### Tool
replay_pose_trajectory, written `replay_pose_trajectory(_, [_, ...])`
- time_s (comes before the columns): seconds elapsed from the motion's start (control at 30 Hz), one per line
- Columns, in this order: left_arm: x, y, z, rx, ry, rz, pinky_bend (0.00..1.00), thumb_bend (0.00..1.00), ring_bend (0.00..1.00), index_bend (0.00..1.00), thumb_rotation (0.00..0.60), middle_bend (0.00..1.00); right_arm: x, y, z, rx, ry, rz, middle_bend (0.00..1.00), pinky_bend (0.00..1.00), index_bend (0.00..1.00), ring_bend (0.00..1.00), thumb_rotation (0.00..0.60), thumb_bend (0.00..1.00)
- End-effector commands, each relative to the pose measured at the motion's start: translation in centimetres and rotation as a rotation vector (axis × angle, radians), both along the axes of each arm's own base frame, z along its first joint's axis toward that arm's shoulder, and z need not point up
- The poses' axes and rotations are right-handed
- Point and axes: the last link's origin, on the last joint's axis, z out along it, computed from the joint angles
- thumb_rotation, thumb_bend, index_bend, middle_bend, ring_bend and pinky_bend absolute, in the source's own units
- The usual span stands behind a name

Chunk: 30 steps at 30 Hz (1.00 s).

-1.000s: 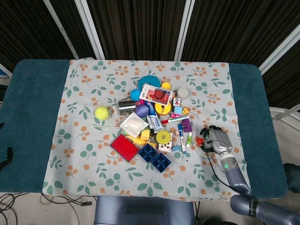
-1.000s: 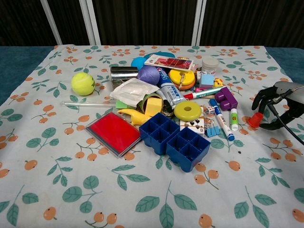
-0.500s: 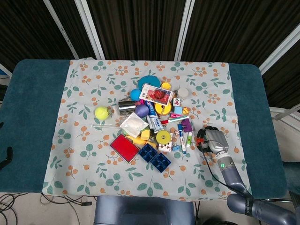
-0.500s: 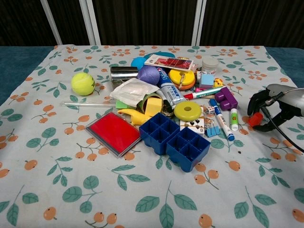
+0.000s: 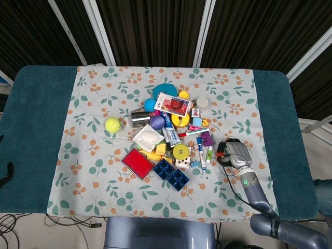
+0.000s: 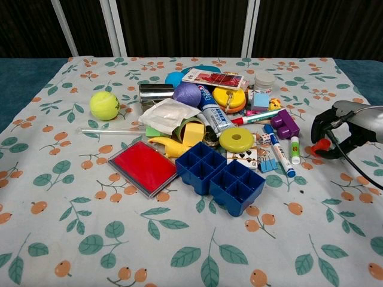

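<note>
since a second ago the right hand [image 6: 342, 128] has slid toward the pile and now curls around the small red piece [image 6: 321, 145], at 3 o'clock of the purple block [image 6: 285, 125].

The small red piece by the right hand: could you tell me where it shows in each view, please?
Head view: small red piece right of centre, at the right hand.
Chest view: right edge, mid-height, under the hand's fingers.
Shared landmark: purple block to its left.
</note>
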Motion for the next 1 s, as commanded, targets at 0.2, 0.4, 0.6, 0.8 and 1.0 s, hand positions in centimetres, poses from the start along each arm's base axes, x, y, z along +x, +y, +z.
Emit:
replay_pose_trajectory(0.2, [0.0,0.0,0.0,-0.002,-0.001,0.0,0.02,0.51,0.0,0.03,0.6,0.0,1.7,0.2,2.5,-0.025,-0.034,0.049,0.52,0.2,0.52,0.26,0.6,0.39])
replay_pose_trajectory(0.4, [0.1,-0.1,-0.1,-0.006,-0.001,0.001,0.02,0.51,0.0,0.03,0.6,0.0,4.0,0.5,5.2,-0.067,-0.059,0.107,0.52,0.2,0.52,0.26,0.6,0.39])
replay_pose_trajectory(0.6, [0.2,-0.1,-0.1,-0.001,-0.004,-0.001,0.02,0.51,0.0,0.03,0.6,0.0,5.6,1.1,7.6,-0.116,-0.121,0.141,0.51,0.2,0.52,0.26,0.6,0.39])
replay_pose_trajectory(0.8, [0.2,-0.1,-0.1,-0.001,-0.003,-0.003,0.02,0.51,0.0,0.03,0.6,0.0,6.6,1.6,10.0,-0.166,-0.175,0.17,0.51,0.2,0.52,0.26,0.6,0.39])
replay_pose_trajectory(1.0, [0.2,-0.1,-0.1,-0.002,-0.001,-0.003,0.02,0.51,0.0,0.03,0.6,0.0,7.9,2.0,12.0,-0.195,-0.241,0.208,0.51,0.2,0.52,0.26,0.6,0.39])
